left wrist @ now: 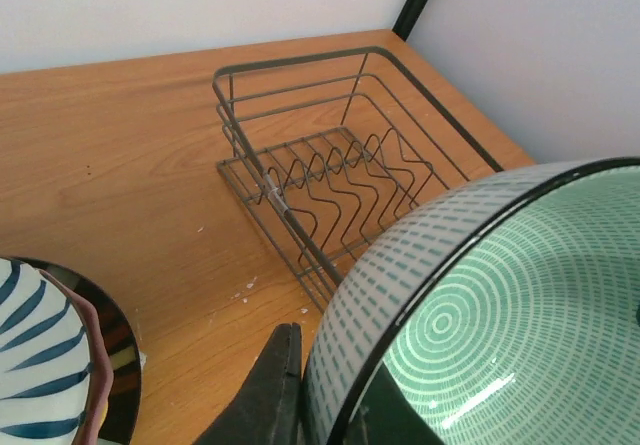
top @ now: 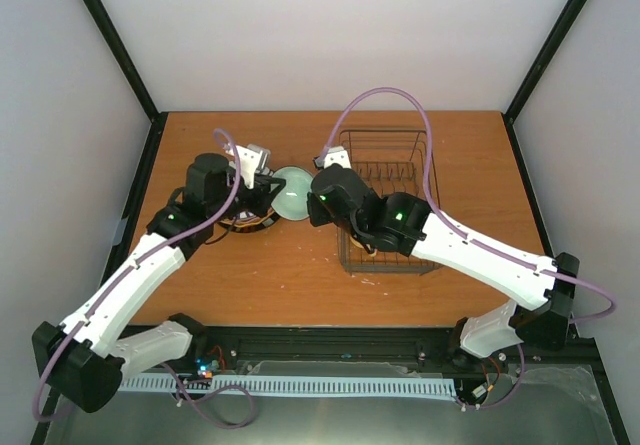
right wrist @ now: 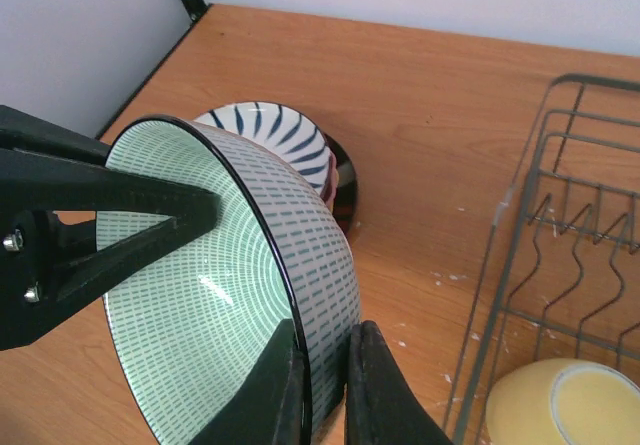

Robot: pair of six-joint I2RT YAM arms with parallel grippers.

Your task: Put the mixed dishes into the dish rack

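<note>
Overhead view of a wooden worktop (top: 300, 285) w/ two white robot arms meeting near its middle. Both grip one green bowl (top: 291, 192), held tipped on its side & clear of the worktop, between a stack of plates and the wire rack (left wrist: 330, 180).

The right pincer (right wrist: 325, 385) is clamped tight on the bowl's wall at the lower rim, one finger inside & one outside. The left pincer (left wrist: 320, 405) is closed narrow on the wall at another spot, again one finger in & one out.

We read this as a hand-over: the plates lie on the left arm's side & the rack on the right arm's, so passing the bowl across prob. spares either arm a long reach. We cannot tell which arm gives & which takes.

Holding the bowl on edge prob. suits slotting it among the rack's upright dividers. A yellow mug (right wrist: 565, 405) sits in the rack already. The striped plate (right wrist: 262, 130) tops the stack, w/ a pink rim & a dark rim under it, so the plates are not yet loaded.

Risk, as we judge it: w/ both pincers clamped, a pull by either arm could twist the bowl.
</note>
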